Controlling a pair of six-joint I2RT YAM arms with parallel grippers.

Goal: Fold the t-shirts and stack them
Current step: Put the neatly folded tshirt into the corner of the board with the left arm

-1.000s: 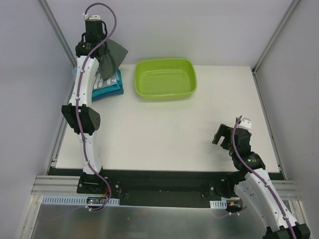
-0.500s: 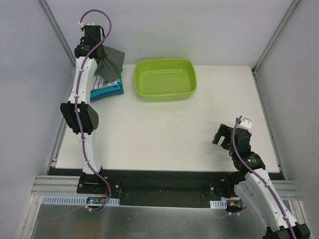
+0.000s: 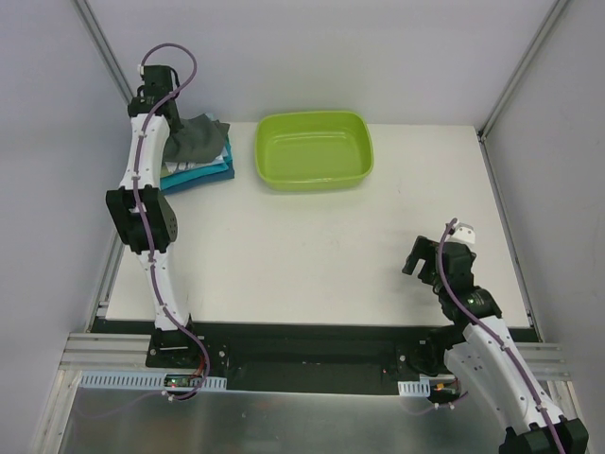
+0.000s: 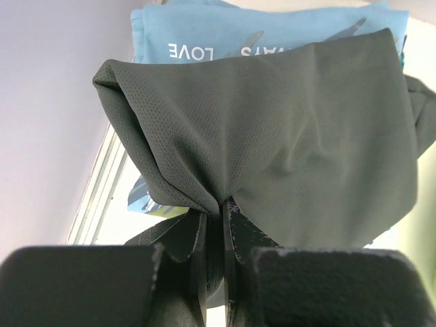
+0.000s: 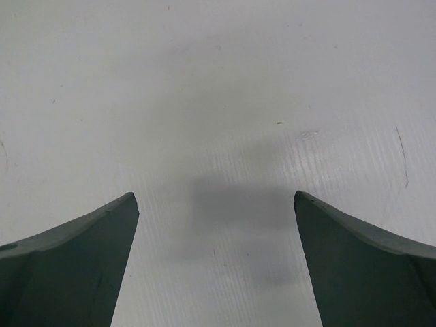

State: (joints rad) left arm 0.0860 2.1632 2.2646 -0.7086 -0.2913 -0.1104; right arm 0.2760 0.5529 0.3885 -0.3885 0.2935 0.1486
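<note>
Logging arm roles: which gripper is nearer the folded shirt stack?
Left. The left gripper pinches the dark grey shirt right over the stack; the right gripper hangs open over the table at the near right.

- The left arm (image 3: 140, 203) reached almost straight from its base to the far left corner, with the elbow about halfway along.
- The left wrist (image 3: 156, 80) sat at the far end of that reach.
- The left gripper (image 4: 213, 204) had its fingers pressed together, pinching a fold of the grey shirt (image 4: 286, 136).
- The right arm (image 3: 492, 350) was folded low near its base at the near right.
- The right gripper (image 5: 214, 197) pointed downward with its fingers spread wide apart.
</note>
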